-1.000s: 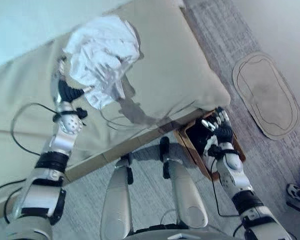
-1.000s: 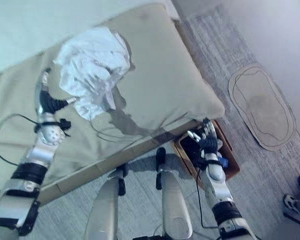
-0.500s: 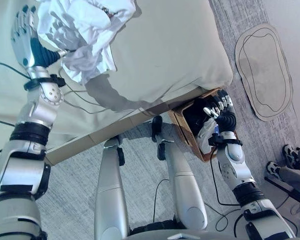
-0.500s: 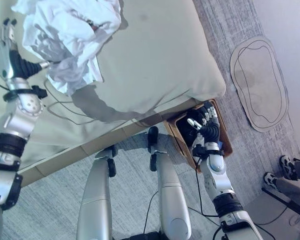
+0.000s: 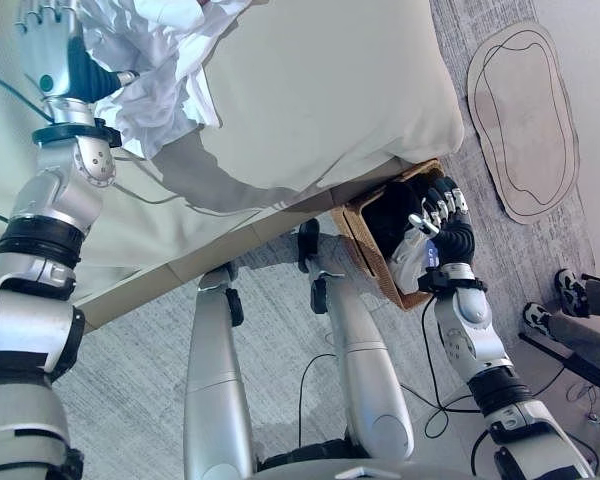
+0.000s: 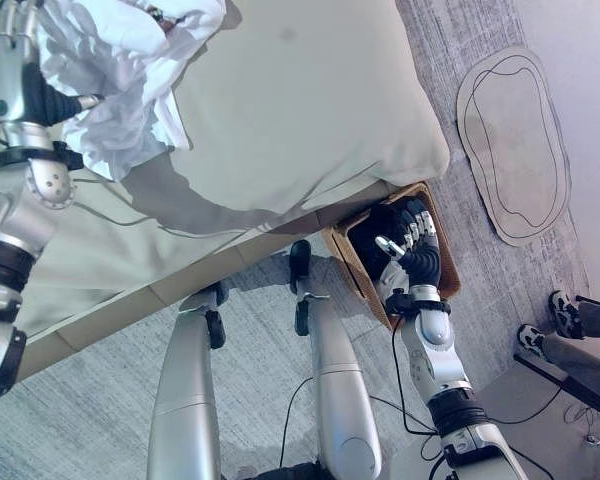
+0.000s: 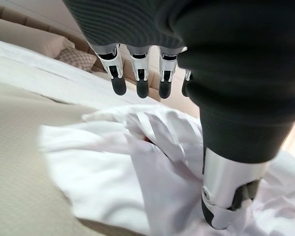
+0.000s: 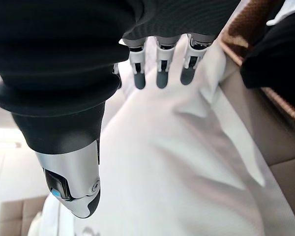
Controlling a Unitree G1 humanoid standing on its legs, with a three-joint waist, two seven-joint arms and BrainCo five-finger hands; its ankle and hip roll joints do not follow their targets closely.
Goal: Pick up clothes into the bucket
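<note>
Nearest to me, my right hand [image 5: 448,232] hangs at the rim of the brown wicker basket [image 5: 372,262], which sits on the grey carpet [image 5: 130,400] tucked against the corner of the bed. My fingers [image 8: 160,69] on that side are straight and relaxed, holding nothing. Dark cloth [image 5: 398,210] already lies inside the basket, and a white piece [image 5: 412,262] lies against its side just under my wrist. The overhanging edge of the beige bedcover [image 5: 320,90] stands just above the basket and covers part of its far rim.

Off to my right on the floor, a person's shoe [image 5: 572,292] and dark trouser leg show, well apart from the basket. Beyond the basket lies a pale oval mat [image 5: 525,110] on the carpet.

Farther off, on the bed, the crumpled white garment [image 5: 170,70] lies in a loose heap on the beige bedcover. My left hand [image 5: 52,50] is raised just beside and above it, on its left side. My left fingers [image 7: 137,73] are spread straight over the cloth, the thumb [image 7: 231,196] reaching down toward the folds, and nothing is grasped. A small red patch shows among the white folds.
</note>
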